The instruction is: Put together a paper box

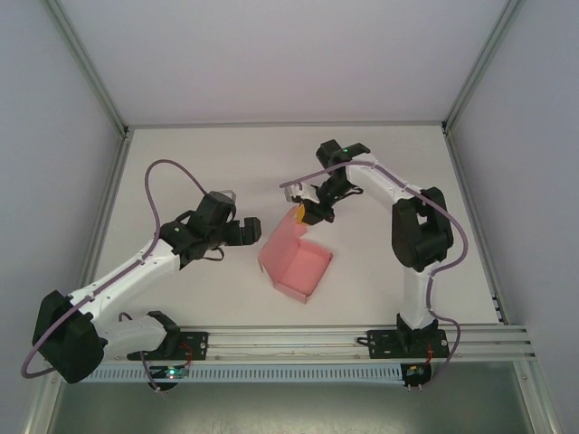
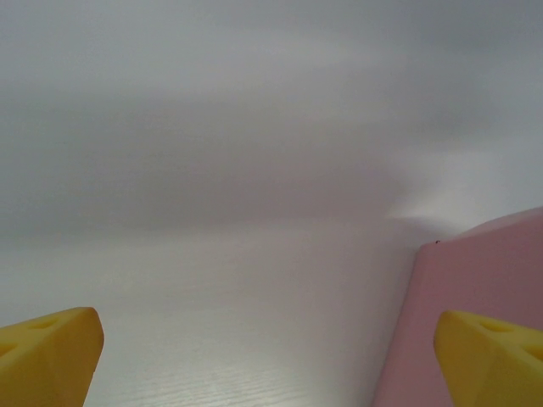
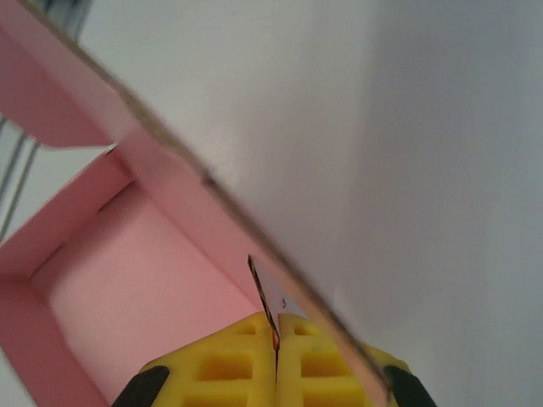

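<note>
Paper box [image 1: 294,262] is sitting mid-table [image 1: 181,172], a bit right of centre, between your two arms. It's half folded: an open tray with its walls up and one tall flap standing along its far-left side.

You're pinching the far top corner of that flap with the right gripper [image 1: 300,214]. In the right wrist view its yellow fingers [image 3: 229,369] are pressing together with a thin edge of pink card caught in the seam between them. The pink tray interior of the box [image 3: 127,280] is lying below and to the left.

You're holding the left gripper [image 1: 251,231] just left of the box, well above the table, with its jaws spread wide. In the left wrist view the yellow fingertips [image 2: 47,352] are sitting at opposite bottom corners. The right one is overlapping a pink wall of the box [image 2: 475,271]; can't tell whether it's touching. Nothing is sitting between those fingers.
</note>
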`<act>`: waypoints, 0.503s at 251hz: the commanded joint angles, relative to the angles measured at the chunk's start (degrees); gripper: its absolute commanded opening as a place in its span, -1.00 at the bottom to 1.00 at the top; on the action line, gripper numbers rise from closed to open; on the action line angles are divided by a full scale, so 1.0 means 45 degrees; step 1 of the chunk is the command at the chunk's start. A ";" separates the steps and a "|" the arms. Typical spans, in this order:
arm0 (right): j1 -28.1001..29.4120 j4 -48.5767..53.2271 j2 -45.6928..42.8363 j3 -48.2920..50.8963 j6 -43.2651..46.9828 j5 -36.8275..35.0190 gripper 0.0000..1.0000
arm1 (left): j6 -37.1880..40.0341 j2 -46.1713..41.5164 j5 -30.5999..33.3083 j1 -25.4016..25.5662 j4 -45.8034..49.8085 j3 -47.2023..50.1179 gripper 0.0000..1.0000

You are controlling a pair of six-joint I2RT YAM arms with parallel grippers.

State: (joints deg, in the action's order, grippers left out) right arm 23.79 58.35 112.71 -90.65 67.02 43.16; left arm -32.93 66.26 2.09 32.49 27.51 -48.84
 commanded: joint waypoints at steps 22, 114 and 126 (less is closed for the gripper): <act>-0.0392 -0.7995 -0.2115 0.3002 -0.7650 -0.3113 -1.00 | -0.0713 -0.0930 0.3470 -0.0224 0.1456 -0.1122 1.00; 0.0059 -1.3384 -0.4451 0.6844 -1.3324 -0.6343 -1.00 | 0.0625 -0.1131 -0.0308 -0.0570 -0.1254 -0.0921 0.83; 0.0085 -1.3552 -0.4490 0.6916 -1.3505 -0.6334 -1.00 | 0.0715 -0.0418 -0.0745 -0.0570 -0.1542 -0.1090 0.74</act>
State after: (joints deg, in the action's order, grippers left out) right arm 22.96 5.19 93.89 -60.69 13.45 18.96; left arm -32.95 58.15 8.38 30.26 26.85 -52.86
